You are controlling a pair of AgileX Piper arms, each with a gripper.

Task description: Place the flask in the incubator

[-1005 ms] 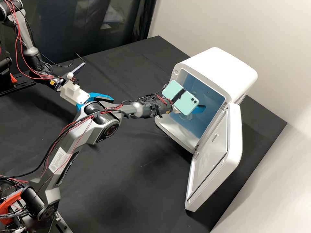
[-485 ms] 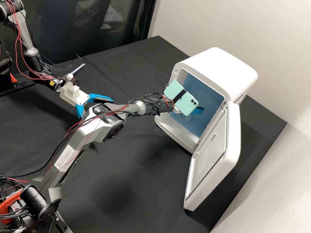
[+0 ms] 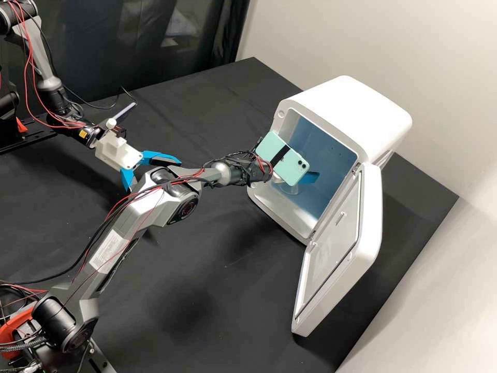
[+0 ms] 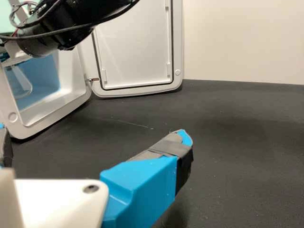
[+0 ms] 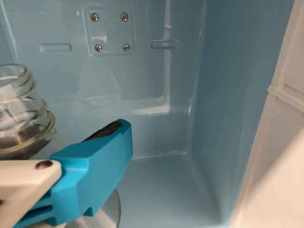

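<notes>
The white incubator (image 3: pixel 357 114) stands at the bench's right side, its door (image 3: pixel 339 243) swung open and its inside light blue. A clear glass flask (image 5: pixel 21 111) stands upright on the incubator floor, also seen as the flask (image 4: pixel 19 83) through the opening. My right gripper (image 3: pixel 305 180) is inside the chamber, right beside the flask; it is open and does not hold the glass. A mint-green phone (image 3: pixel 282 158) rides on that wrist. My left gripper (image 3: pixel 142 167) hangs open and empty over the bench at the left.
The open door juts toward the bench's front right edge. Red cables run along both arms. Bare black bench (image 3: pixel 222 269) lies in front of the incubator, and a dark curtain hangs behind.
My right arm has drawn back a little from the chamber's depth. The door has shifted slightly. The left arm has stayed put.
</notes>
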